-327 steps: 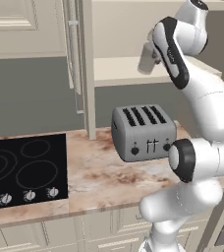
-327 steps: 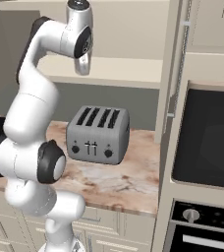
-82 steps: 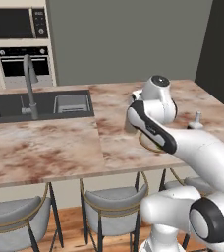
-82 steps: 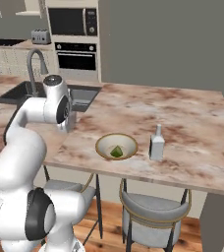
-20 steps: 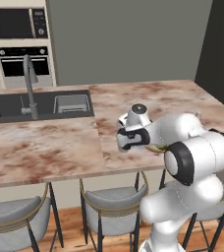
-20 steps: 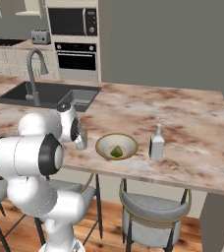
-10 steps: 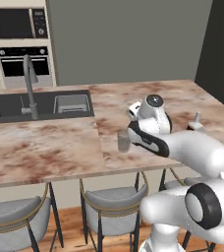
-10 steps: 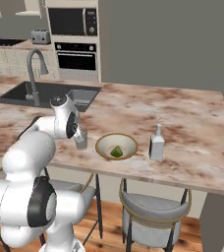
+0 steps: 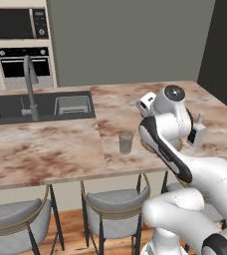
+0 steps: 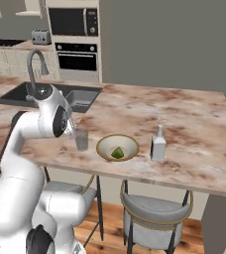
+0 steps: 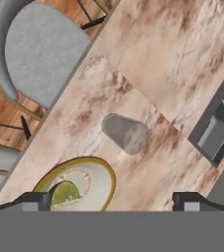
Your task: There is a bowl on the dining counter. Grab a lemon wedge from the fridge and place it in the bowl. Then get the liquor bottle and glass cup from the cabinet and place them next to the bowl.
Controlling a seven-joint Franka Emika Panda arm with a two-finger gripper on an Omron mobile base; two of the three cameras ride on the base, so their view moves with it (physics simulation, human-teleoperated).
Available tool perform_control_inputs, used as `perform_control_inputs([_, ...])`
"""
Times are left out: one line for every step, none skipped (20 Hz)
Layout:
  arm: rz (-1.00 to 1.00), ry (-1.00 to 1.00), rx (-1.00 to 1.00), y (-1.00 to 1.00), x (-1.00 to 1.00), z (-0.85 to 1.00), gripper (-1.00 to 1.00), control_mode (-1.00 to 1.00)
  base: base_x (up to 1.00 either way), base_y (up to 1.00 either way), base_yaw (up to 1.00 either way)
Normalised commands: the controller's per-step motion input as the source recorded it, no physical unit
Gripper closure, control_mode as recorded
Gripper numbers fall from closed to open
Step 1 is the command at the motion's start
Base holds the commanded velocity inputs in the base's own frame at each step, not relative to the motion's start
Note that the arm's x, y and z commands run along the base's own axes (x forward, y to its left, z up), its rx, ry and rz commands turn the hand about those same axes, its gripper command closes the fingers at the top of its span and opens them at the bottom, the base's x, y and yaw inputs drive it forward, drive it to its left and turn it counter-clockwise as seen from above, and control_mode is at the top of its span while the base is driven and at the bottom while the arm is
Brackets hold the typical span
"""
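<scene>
Bowl (image 10: 116, 148) — one, with one glass cup (image 10: 81, 140), one liquor bottle (image 10: 158, 144).

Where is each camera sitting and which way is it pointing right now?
Left base view: behind the arm's left, facing the dining counter; glass cup, arm at right.
Right base view: behind its right, same counter; bowl between cup and liquor bottle, arm at left.
Hand view: looking down past the open pincer at cup and bowl.
All three share the cup.

Glossy white rounded arm segments with dark grey joint caps, black trim, and two small dark claw (image 11: 112, 199) fingertips.
</scene>
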Motion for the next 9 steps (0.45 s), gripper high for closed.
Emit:
perform_control_inputs([0.0, -0.17, 0.0, 0.0, -1.0, 0.62, -1.0, -1.0, 0.0, 0.0, 0.0])
perform_control_inputs([0.0, -0.2, 0.0, 0.0, -1.0, 0.62, -1.0, -1.0, 0.0, 0.0, 0.0])
perform_control_inputs([0.0, -0.2, 0.0, 0.0, -1.0, 0.62, -1.0, -1.0, 0.0, 0.0, 0.0])
perform_control_inputs([0.0, -0.21, 0.0, 0.0, -1.0, 0.61, -1.0, -1.0, 0.0, 0.0, 0.0])
perform_control_inputs([0.0, -0.21, 0.0, 0.0, -1.0, 0.58, -1.0, -1.0, 0.0, 0.0, 0.0])
perform_control_inputs([0.0, -0.21, 0.0, 0.0, -1.0, 0.56, -1.0, -1.0, 0.0, 0.0, 0.0])
perform_control_inputs([0.0, -0.21, 0.0, 0.0, -1.0, 0.58, -1.0, -1.0, 0.0, 0.0, 0.0])
perform_control_inputs([0.0, -0.21, 0.0, 0.0, -1.0, 0.59, -1.0, -1.0, 0.0, 0.0, 0.0])
perform_control_inputs([0.0, -0.21, 0.0, 0.0, -1.0, 0.62, -1.0, -1.0, 0.0, 0.0, 0.0])
